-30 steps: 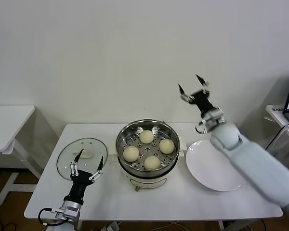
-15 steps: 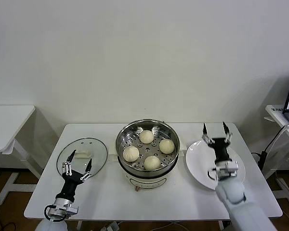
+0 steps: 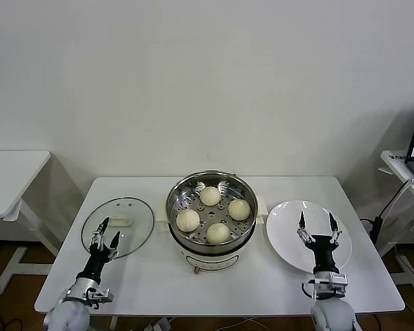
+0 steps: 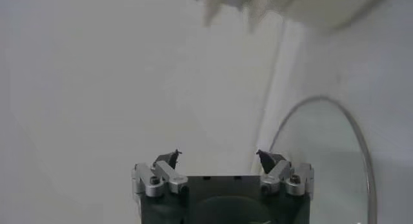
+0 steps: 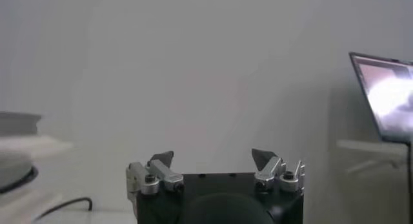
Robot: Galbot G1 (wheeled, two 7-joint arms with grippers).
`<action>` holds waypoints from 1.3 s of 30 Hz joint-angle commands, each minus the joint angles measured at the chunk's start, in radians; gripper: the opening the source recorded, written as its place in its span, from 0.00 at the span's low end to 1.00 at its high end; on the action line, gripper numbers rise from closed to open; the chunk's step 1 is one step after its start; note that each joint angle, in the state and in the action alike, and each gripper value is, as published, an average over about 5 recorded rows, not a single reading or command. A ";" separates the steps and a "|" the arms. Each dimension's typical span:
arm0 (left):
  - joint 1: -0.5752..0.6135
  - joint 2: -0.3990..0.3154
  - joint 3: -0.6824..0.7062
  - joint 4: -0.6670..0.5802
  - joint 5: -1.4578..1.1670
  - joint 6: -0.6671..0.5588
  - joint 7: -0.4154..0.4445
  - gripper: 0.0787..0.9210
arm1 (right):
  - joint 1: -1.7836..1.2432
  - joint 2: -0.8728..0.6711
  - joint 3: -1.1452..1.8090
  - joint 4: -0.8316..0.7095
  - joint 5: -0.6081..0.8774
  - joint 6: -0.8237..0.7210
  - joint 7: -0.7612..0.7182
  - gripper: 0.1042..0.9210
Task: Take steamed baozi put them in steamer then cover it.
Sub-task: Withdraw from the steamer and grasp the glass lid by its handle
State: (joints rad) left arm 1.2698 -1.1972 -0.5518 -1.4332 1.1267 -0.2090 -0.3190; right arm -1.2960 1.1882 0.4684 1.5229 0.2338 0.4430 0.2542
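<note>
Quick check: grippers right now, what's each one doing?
Left gripper: open, empty, over the near edge of the cover.
Right gripper: open, empty, over the plate.

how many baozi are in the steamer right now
4, all on the perforated tray inside the steamer: one at the back, one on the robot's right, one at the front, one on its left. None looks hidden.

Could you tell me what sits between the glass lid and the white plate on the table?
In the head view, the steamer with four buns stands between lid and plate.
</note>
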 commanded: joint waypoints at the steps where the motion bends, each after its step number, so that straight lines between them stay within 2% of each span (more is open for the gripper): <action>1: -0.145 0.010 0.014 0.159 0.226 0.049 -0.041 0.88 | -0.075 0.043 0.048 0.003 -0.021 0.015 -0.009 0.88; 18: -0.273 -0.003 0.035 0.286 0.272 0.081 -0.010 0.88 | -0.076 0.053 0.052 -0.013 -0.029 0.014 -0.012 0.88; 39: -0.336 -0.032 0.045 0.342 0.269 0.068 -0.001 0.88 | -0.068 0.069 0.056 -0.023 -0.047 0.014 -0.012 0.88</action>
State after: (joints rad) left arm 0.9632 -1.2253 -0.5076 -1.1258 1.3880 -0.1353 -0.3235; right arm -1.3623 1.2549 0.5219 1.4994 0.1901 0.4567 0.2420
